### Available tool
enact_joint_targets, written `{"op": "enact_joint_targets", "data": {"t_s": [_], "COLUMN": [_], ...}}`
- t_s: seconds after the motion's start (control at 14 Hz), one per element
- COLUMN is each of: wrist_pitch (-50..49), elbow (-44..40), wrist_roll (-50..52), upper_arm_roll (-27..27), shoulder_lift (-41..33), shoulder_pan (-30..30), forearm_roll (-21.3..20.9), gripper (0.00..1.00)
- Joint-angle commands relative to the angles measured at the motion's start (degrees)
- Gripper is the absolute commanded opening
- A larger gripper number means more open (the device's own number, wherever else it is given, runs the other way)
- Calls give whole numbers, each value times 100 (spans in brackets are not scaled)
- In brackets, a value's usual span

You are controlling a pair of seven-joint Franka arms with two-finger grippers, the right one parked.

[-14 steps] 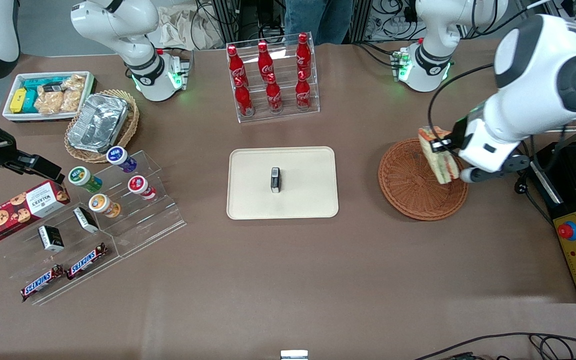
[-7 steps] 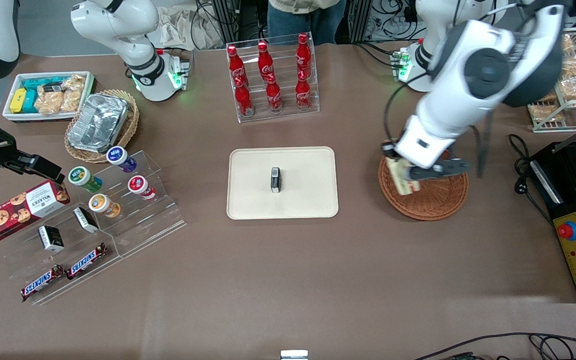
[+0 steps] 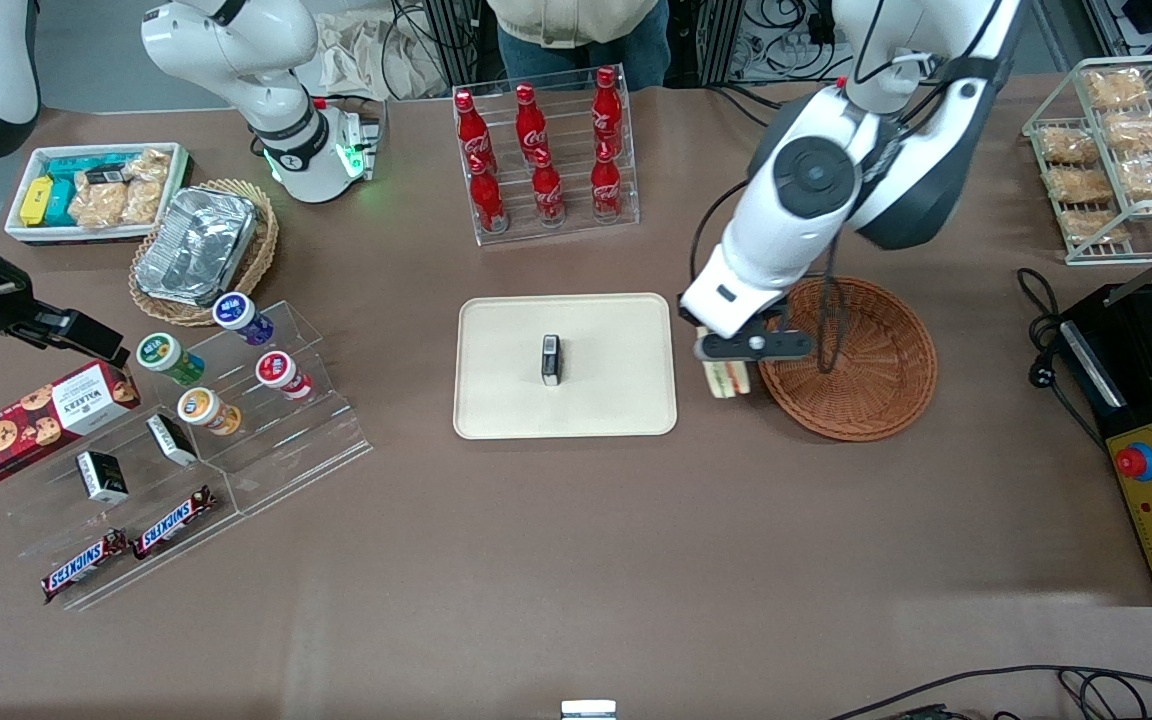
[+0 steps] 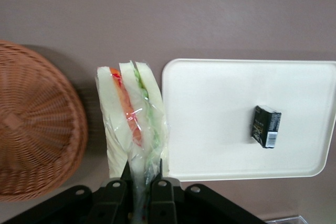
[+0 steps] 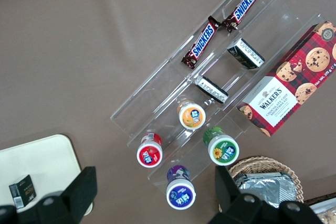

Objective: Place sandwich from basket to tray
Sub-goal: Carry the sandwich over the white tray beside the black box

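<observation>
Sandwich [image 3: 725,377] carried off basket [image 3: 871,385] | claw [image 4: 139,179] clamped on it beside tray [image 3: 496,400]; lower gently, clear of black box [image 3: 550,359]

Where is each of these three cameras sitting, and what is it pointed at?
Front view: high, facing the robots across the table; both arms show, the gripper holding the sandwich between tray and basket.
Left wrist view: on the working arm, looking down at sandwich, tray, basket; its gripper shows.
Right wrist view: on the parked arm, looking down at the snack rack.
All three show the tray.
</observation>
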State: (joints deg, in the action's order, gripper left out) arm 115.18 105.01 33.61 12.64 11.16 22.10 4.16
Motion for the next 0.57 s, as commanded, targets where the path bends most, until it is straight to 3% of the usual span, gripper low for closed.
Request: {"op": "enact_joint_targets", "data": {"t_s": [0.0,0.5], "wrist_pitch": [381,1321], "elbow": [-42,-25], "wrist_roll": [49,66], "upper_arm_roll": [37,28], "shoulder_lift": [377,1238], "shoulder_pan": [285,673], "forearm_roll": [32,111], "gripper": [0,0]}}
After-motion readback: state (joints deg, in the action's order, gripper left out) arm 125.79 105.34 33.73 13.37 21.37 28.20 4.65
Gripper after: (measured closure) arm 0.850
